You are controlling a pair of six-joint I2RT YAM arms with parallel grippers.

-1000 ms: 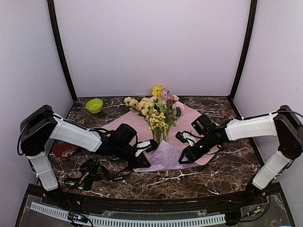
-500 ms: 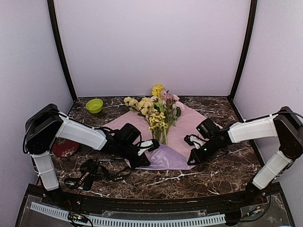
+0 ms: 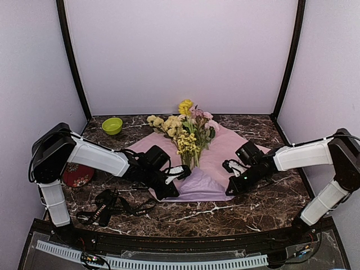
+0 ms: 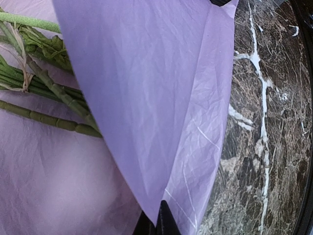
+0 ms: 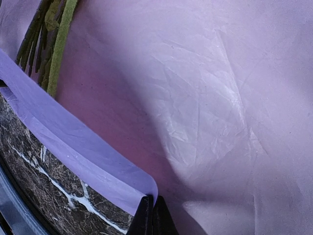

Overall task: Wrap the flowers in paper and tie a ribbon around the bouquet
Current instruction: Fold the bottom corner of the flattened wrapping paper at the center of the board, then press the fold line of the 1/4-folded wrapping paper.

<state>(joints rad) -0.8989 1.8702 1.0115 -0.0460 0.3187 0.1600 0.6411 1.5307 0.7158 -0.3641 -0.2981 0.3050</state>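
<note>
Over on the left of the worktop [image 3: 256,209], the ribbon [image 3: 107,209] lies in a loose heap by my left arm, apart from the paper. It is waiting for the tying step, which I judge is some way off. A red dish [image 3: 76,178] beside that arm and a green bowl [image 3: 112,125] at the far left take no part.

My left gripper [image 4: 157,224] is closed on the near edge of the paper [image 3: 222,149], pinching it and holding a flap off the worktop so that it leans over the stems [image 4: 46,90]. The flowers [image 3: 188,132] lie along the middle of the sheet, blooms far and stems near, where a fold from the near side can cover them.

To the right, my right gripper [image 5: 151,218] is clamped shut on that same near edge, with thin paper caught between its tips. With both ends of the edge held, I reckon I can bring the flap over the stems evenly, without skewing or tearing it.

A second ago my right gripper was open and reaching further left over the sheet. It has since drawn right to the edge and closed on it. My left gripper has kept its pinch, shifting only slightly. The raised flap, then a narrower fold, now spreads wider between the two grippers. Flowers, ribbon and bowl look unmoved.
</note>
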